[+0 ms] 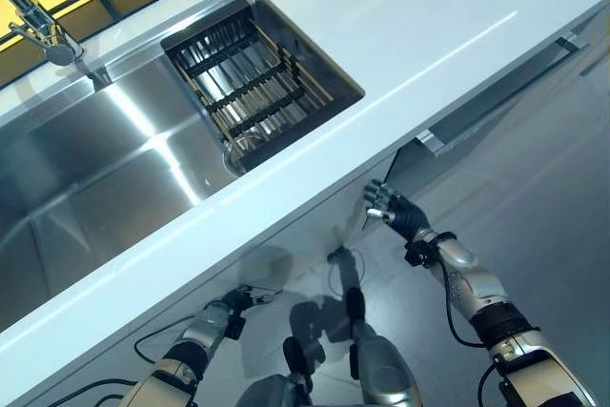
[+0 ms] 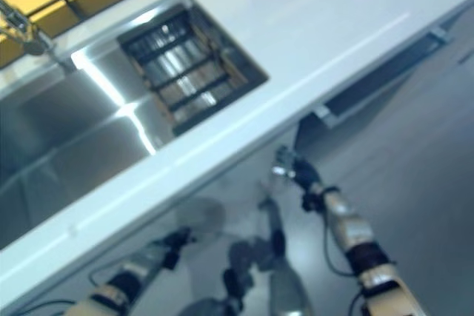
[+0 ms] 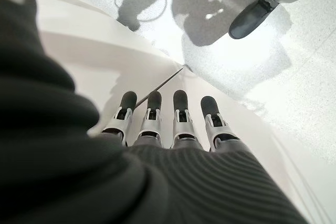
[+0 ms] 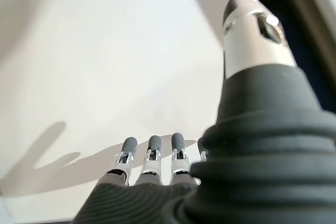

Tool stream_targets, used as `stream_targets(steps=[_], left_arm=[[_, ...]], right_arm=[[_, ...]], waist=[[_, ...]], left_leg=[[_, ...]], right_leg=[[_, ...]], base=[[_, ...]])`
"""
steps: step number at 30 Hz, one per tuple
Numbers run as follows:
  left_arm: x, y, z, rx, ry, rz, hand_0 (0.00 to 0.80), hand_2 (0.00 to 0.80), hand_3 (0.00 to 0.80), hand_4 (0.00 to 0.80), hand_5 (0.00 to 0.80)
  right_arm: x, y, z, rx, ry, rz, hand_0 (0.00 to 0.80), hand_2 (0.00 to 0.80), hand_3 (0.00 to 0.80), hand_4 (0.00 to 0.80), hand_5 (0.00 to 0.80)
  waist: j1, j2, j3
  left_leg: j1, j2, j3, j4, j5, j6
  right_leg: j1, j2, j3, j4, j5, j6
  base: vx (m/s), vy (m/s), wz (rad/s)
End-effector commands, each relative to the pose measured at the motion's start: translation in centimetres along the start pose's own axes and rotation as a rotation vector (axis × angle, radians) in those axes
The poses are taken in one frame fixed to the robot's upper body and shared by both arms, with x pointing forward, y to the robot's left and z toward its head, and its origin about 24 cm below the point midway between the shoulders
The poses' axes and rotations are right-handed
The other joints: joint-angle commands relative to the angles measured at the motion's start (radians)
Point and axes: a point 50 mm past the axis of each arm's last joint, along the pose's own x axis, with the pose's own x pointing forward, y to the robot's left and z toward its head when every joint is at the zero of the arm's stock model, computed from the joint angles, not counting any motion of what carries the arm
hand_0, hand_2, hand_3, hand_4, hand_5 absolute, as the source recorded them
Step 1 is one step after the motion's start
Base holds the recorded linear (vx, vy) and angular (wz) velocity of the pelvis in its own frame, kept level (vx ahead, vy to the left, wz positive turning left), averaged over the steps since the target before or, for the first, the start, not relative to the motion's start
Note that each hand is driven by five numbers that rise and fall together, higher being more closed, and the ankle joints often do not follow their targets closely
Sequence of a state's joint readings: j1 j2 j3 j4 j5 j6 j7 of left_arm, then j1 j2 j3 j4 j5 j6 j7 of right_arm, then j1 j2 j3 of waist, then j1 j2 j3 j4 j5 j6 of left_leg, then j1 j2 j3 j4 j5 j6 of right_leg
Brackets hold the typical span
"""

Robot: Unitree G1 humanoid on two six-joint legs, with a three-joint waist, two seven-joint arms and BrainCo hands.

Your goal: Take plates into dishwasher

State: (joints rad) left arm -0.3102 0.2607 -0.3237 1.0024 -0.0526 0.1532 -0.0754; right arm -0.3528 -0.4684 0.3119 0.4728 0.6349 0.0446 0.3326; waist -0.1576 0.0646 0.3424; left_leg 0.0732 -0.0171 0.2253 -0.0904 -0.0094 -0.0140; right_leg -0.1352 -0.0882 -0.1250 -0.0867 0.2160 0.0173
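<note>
under the counter: both hands low at the cabinet fronts, no plates visible

below the white countertop [image 1: 400, 54] edge, right hand [image 1: 389, 207] is up at the pale cabinet front, right beside the corner of a dark gap [image 1: 448, 131] where a panel sits ajar under the counter. silver bar handle [image 1: 496, 92] runs along the top of that gap. right wrist view: fingers [image 4: 152, 153] straight, side by side, pointing at the plain panel [image 4: 105, 61]; thumb [image 4: 252, 30] stands out straight and apart, close to the dark edge. nothing in the hand. can't tell if the fingertips actually touch the panel.

left hand [image 1: 233, 300] is lower, near the base of the cabinets, well apart from the right one. left wrist view: fingers [image 3: 178, 111] extended in a row and relaxed, holding nothing, over a pale surface with a thin seam [image 3: 160, 82] running across it; speckled floor [image 3: 294, 56] beyond.

steel sink [image 1: 86, 169] is set in the counter, faucet [image 1: 43, 26] at its far corner. a rack basket [image 1: 253, 78] with dark ribs hangs in the right end of the basin. can't make out any plates in it or anywhere else. dishwasher interior not seen, only the dark gap.
</note>
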Motion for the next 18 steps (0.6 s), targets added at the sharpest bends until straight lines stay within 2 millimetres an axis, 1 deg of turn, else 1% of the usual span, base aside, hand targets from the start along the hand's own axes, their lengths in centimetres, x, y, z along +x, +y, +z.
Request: stream_targets(steps=[1,3,6,7,9,12,14,15,18], left_arm=[[-0.5,4.1,-0.3,0.105,0.028,0.107,0.000,0.000,0.000,0.000,0.000],[-0.6,4.2,-1.2,0.092,0.050,0.108,0.000,0.000,0.000,0.000,0.000],[-0.8,4.3,-2.4,0.072,0.075,0.109,0.000,0.000,0.000,0.000,0.000],[-0.8,4.2,-2.8,0.070,0.081,0.109,0.000,0.000,0.000,0.000,0.000],[-0.8,3.9,-3.4,0.066,0.094,0.104,0.000,0.000,0.000,0.000,0.000],[-0.8,3.3,-4.2,0.062,0.108,0.098,0.000,0.000,0.000,0.000,0.000],[-0.8,3.1,-4.5,0.059,0.113,0.098,0.000,0.000,0.000,0.000,0.000],[-0.9,2.7,-5.0,0.053,0.118,0.094,0.000,0.000,0.000,0.000,0.000],[-1.0,2.2,-5.7,0.053,0.121,0.092,0.000,0.000,0.000,0.000,0.000]], right_arm=[[0.5,0.3,-0.9,-0.056,0.063,-0.011,0.000,0.000,0.000,0.000,0.000],[-1.3,-1.9,-4.4,-0.166,0.242,-0.121,0.000,0.000,0.000,0.000,0.000],[-3.8,-4.1,-7.8,-0.326,0.465,-0.192,0.000,0.000,0.000,0.000,0.000],[-4.4,-4.5,-8.7,-0.353,0.513,-0.208,0.000,0.000,0.000,0.000,0.000],[-5.5,-5.4,-10.0,-0.385,0.612,-0.245,0.000,0.000,0.000,0.000,0.000],[-6.4,-5.9,-11.4,-0.360,0.701,-0.298,0.000,0.000,0.000,0.000,0.000],[-6.7,-6.0,-11.8,-0.365,0.735,-0.315,0.000,0.000,0.000,0.000,0.000],[-7.4,-6.1,-12.6,-0.358,0.779,-0.334,0.000,0.000,0.000,0.000,0.000],[-8.4,-5.7,-14.0,-0.345,0.848,-0.339,0.000,0.000,0.000,0.000,0.000]], waist=[[0.032,-0.043,-0.024],[0.035,-0.051,-0.019],[0.050,-0.063,-0.022],[0.058,-0.067,-0.028],[0.079,-0.075,-0.036],[0.109,-0.083,-0.050],[0.119,-0.085,-0.056],[0.136,-0.088,-0.066],[0.156,-0.094,-0.082]], left_leg=[[-0.073,-0.014,0.041,0.047,0.000,0.009],[-0.060,-0.009,0.035,0.037,0.003,0.008],[-0.051,-0.001,0.034,0.029,0.010,0.004],[-0.053,0.002,0.033,0.029,0.012,0.004],[-0.051,0.005,0.021,0.031,0.012,0.003],[-0.048,0.010,-0.001,0.038,0.009,0.002],[-0.046,0.012,-0.011,0.039,0.009,0.001],[-0.045,0.017,-0.024,0.041,0.009,-0.002],[-0.042,0.025,-0.043,0.046,0.009,-0.007]], right_leg=[[0.045,0.025,0.042,0.026,-0.121,0.089],[0.059,0.028,0.035,0.017,-0.120,0.090],[0.071,0.032,0.021,0.007,-0.119,0.088],[0.073,0.034,0.017,0.005,-0.118,0.085],[0.086,0.036,0.003,0.000,-0.123,0.081],[0.104,0.040,-0.015,-0.001,-0.133,0.073],[0.109,0.042,-0.020,-0.001,-0.138,0.070],[0.119,0.044,-0.029,-0.001,-0.145,0.066],[0.132,0.048,-0.041,-0.001,-0.154,0.062]], base=[[-0.004,-0.019,0.17],[-0.005,-0.012,0.26],[-0.003,-0.020,0.19],[0.016,-0.038,0.16],[0.026,-0.058,0.15],[0.032,-0.056,0.23],[0.038,-0.052,0.34],[0.053,-0.072,0.40],[0.046,-0.056,0.32]])
